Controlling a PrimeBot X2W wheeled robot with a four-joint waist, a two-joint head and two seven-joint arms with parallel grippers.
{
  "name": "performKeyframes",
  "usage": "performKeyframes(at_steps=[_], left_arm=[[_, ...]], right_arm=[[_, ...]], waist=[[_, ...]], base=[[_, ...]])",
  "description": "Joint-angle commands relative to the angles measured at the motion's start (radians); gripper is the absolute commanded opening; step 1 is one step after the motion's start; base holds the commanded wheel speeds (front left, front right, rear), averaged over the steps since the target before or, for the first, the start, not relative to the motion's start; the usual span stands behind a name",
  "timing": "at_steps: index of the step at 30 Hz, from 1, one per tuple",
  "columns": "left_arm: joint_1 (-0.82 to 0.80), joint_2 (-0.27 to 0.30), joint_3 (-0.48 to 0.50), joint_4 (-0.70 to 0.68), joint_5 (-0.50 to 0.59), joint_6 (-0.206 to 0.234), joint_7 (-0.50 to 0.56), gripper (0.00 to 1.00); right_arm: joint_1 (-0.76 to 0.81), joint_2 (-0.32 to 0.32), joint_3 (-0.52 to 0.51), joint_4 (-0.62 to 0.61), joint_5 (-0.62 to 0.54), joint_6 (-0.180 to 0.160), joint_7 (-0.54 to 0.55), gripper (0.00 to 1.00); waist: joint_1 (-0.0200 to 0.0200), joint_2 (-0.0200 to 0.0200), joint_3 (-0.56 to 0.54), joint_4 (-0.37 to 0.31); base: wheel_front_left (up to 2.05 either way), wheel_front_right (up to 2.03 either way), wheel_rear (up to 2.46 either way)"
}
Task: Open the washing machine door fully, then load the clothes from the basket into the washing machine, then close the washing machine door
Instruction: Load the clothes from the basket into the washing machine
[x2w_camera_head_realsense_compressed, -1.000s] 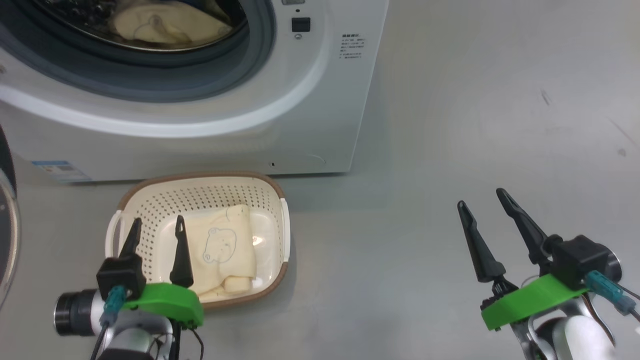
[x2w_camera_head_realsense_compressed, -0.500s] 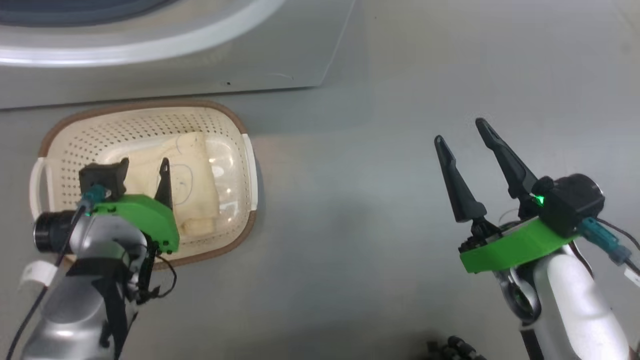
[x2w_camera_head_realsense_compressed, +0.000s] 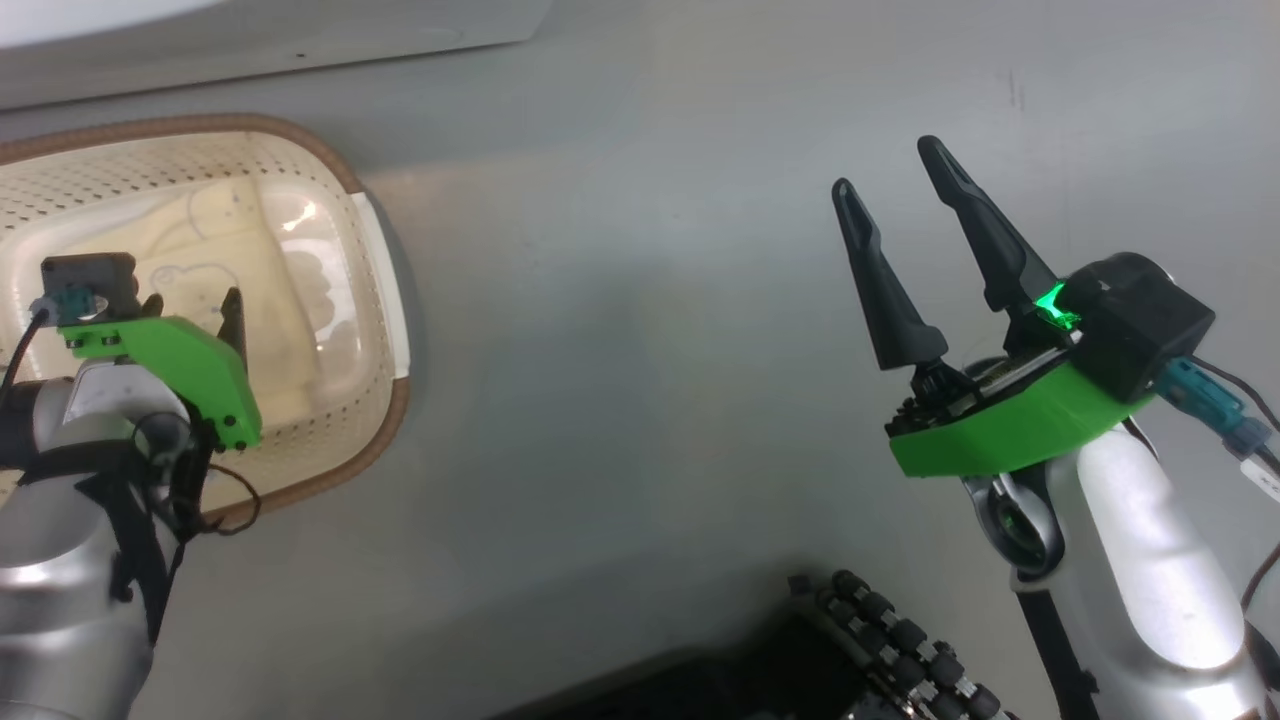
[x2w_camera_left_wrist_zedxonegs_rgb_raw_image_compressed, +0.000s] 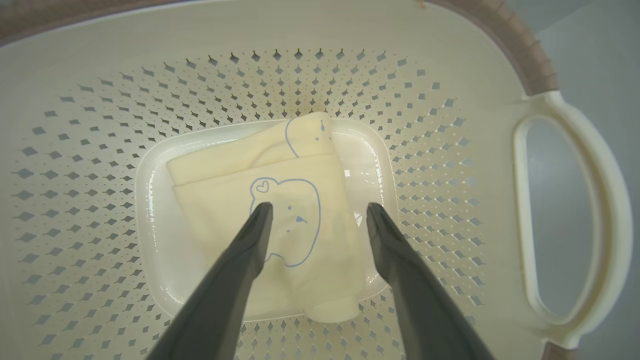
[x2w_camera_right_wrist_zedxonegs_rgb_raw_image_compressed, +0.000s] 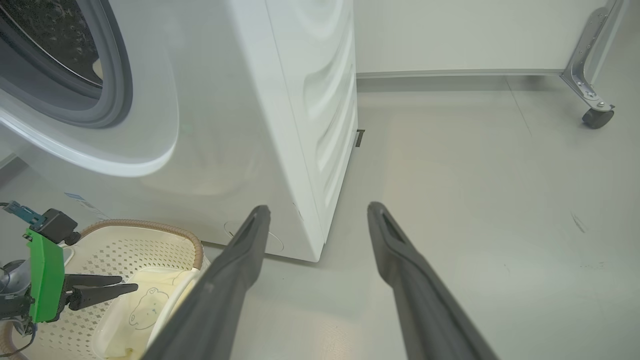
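The cream perforated basket stands on the floor before the white washing machine. A folded pale garment with a bear outline, the clothes, lies on the basket's bottom. My left gripper points down into the basket, open, its fingertips straddling the bear drawing from well above the cloth. In the right wrist view the left gripper reaches over the clothes. My right gripper hangs open and empty over bare floor to the right. The drum opening stands uncovered. The washing machine door is out of view.
The basket's white side handle faces the open grey floor. A metal frame leg on a caster stands far back by the wall. My dark base with a wheel of black rollers shows at the bottom of the head view.
The head camera has tilted down, so the washer slid out of the top. My left gripper has tipped over and gone down into the basket above the garment. Both grippers stayed open.
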Motion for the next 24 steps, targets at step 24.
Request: performKeyframes(at_steps=[24], left_arm=[[-0.204,0.137,0.097,0.23,-0.128,-0.001,0.119,1.0]], right_arm=[[-0.054,-0.008,0.107,-0.073,0.11,-0.003,-0.01,1.0]], waist=[[-0.0002,0.0001,0.273,-0.165]], base=[[0.0,0.0,0.0]])
